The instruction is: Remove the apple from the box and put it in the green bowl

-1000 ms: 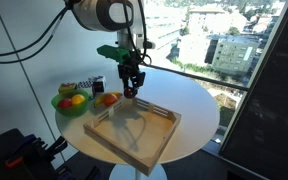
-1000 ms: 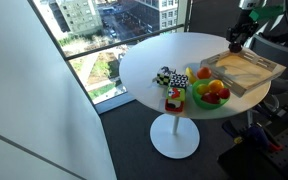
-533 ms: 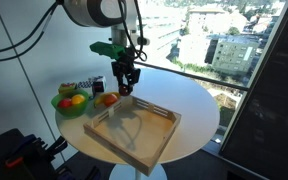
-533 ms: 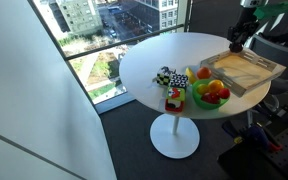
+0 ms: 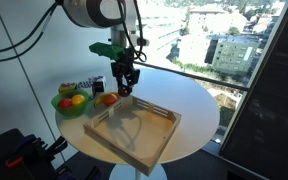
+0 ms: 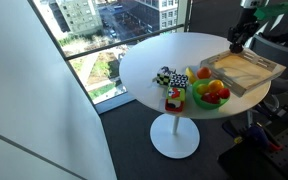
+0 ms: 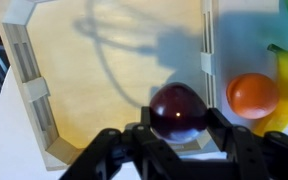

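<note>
A: In an exterior view, black fingers hanging above the far left corner of the large shallow light-wood box, clear of the round white surface. Small bright green bowl further left, already crowded with fruit.

B: Little room there, so possibly bouncing out onto the surface if let go from high up.

A: In an exterior view, same group at the far right, fingers beyond the bowl. Too small to judge the grip.

B: And from the wrist?

A: Pressed onto the small dark red round apple from both sides, beside the box's wall. Round orange fruit and yellow banana just outside it.

B: Smooth, round, narrowly pinched. Could slip out mid-carry, or clip that orange fruit on a low pass.
</note>
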`<action>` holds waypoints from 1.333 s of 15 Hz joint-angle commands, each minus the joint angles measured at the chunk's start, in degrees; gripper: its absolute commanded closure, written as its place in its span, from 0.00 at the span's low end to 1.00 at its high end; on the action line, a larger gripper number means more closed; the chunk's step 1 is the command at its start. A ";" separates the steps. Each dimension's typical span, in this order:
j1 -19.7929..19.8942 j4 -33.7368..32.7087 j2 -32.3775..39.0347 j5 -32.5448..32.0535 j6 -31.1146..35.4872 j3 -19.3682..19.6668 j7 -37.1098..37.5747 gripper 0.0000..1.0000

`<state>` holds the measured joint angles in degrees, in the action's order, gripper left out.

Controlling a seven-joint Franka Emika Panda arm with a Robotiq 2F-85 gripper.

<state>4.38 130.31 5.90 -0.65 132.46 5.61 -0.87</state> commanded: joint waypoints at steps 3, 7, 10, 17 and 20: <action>0.25 -0.09 0.00 -0.04 -0.15 -0.24 0.02 0.41; 0.11 -0.05 -0.51 -0.04 -0.13 -0.39 -0.05 0.66; -0.21 -0.23 -1.11 -0.42 -0.45 -0.78 -0.03 0.66; -2.04 0.14 -3.76 -1.05 -1.01 -2.91 -0.37 0.66; -3.19 0.30 -4.68 -0.56 -1.74 -4.08 -1.05 0.66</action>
<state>1.86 130.16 3.29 -0.65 132.41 2.44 -0.88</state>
